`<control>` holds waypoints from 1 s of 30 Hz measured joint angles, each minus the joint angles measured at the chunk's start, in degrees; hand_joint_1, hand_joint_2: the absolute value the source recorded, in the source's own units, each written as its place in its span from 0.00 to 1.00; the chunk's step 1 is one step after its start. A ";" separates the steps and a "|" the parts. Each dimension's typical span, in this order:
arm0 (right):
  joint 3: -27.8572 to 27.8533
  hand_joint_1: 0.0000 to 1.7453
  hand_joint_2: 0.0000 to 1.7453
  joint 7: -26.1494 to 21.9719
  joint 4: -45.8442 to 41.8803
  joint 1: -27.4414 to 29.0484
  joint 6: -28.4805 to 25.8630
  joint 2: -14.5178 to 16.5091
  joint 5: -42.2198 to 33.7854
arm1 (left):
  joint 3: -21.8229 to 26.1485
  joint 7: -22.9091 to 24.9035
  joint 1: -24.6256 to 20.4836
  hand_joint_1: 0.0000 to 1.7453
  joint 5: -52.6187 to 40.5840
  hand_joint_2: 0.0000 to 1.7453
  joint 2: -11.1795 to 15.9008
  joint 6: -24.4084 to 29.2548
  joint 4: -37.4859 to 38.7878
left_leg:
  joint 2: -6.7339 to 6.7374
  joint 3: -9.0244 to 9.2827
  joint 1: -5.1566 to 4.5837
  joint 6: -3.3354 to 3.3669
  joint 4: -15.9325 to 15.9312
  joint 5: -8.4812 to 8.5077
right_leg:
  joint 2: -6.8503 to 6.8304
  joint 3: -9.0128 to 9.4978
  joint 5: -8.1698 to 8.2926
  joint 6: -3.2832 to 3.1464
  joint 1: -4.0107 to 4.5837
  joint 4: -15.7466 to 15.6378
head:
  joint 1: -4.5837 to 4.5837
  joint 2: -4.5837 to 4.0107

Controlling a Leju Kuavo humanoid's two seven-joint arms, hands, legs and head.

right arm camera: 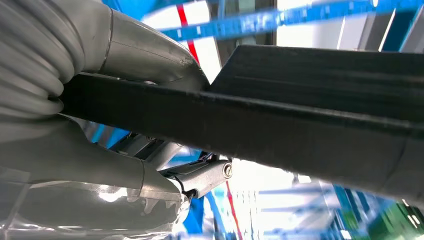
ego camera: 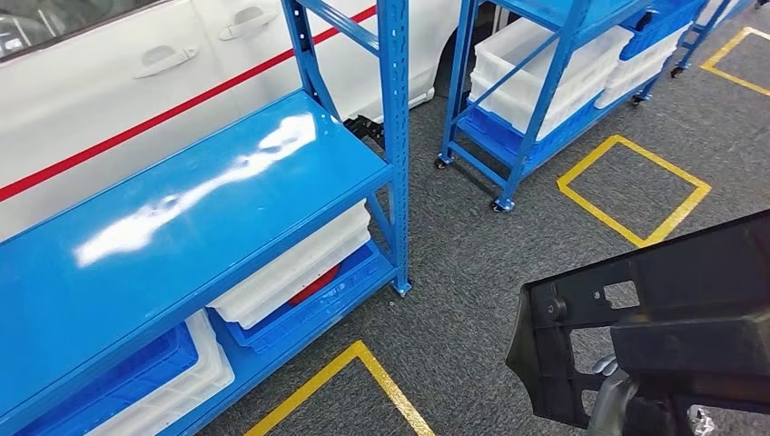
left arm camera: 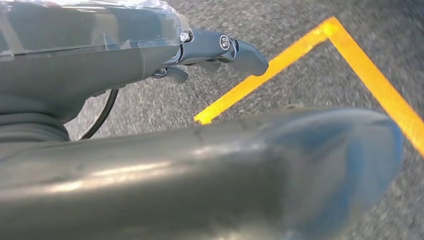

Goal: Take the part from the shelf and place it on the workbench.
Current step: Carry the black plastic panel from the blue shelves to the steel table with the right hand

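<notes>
The part [ego camera: 672, 309] is a large black plastic panel with square cut-outs, held in the air at the lower right of the head view, over the grey floor. My right hand [ego camera: 610, 400] grips it from below, mostly hidden behind it. In the right wrist view the thumb and fingers of my right hand [right arm camera: 100, 150] clamp the part's dark edge [right arm camera: 310, 120]. My left hand [left arm camera: 150, 60] hangs above the floor with its fingers [left arm camera: 235, 50] stretched out and nothing in it. The blue shelf [ego camera: 182, 209] to the left has a bare, shiny top board.
White bins [ego camera: 300, 263] and a blue crate [ego camera: 309, 313] fill the shelf's lower level. A second blue wheeled rack [ego camera: 536, 100] with bins stands behind. A white car [ego camera: 136, 73] is beyond the shelf. Yellow squares [ego camera: 636, 191] mark the grey carpet.
</notes>
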 joint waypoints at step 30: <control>-3.60 1.00 1.00 0.05 -2.50 3.86 -8.35 4.58 1.97 | -1.50 0.02 0.79 0.00 -3.95 0.00 0.90 -1.36 -0.07 | 0.19 2.47 -0.31 0.01 -3.84 0.67 | -0.94 1.15 0.05 0.47 -0.86 -1.28 | -0.08 0.01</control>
